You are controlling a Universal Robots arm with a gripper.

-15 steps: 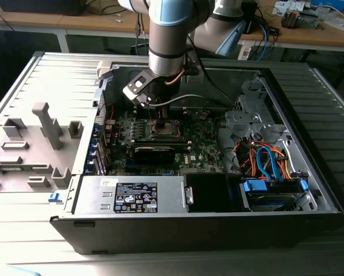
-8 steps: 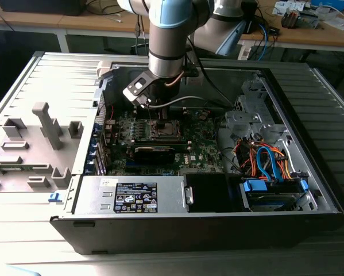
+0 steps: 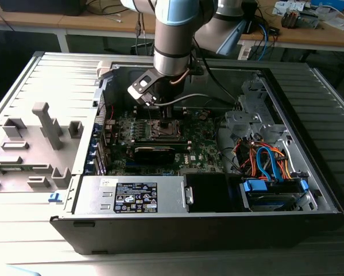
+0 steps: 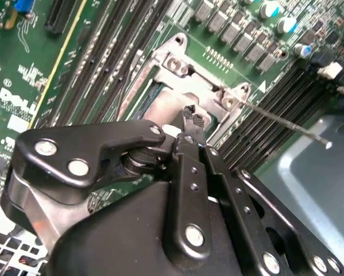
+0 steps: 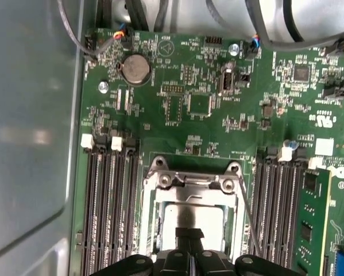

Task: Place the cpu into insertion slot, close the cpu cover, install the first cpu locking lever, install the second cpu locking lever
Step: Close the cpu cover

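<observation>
**Cpu in socket, cover appeared down, lever not yet latched.**
The gripper (image 5: 189, 234), tips pressed together w/ nothing between them, hung just over the cpu (image 5: 186, 214). The cpu lay in the socket, inside the open centre of the cpu cover (image 5: 190, 194). Prob. lever stage: one thin locking lever (image 4: 286, 123) stood free, angled up beside the socket. Latching it would call for a steady push on a slim rod w/o slipping off. Room was tight: memory slots (image 5: 105, 207) flanked both sides, a memory stick (image 5: 312, 218) sat further out, and the case wall (image 5: 28, 144) lay beyond.
</observation>
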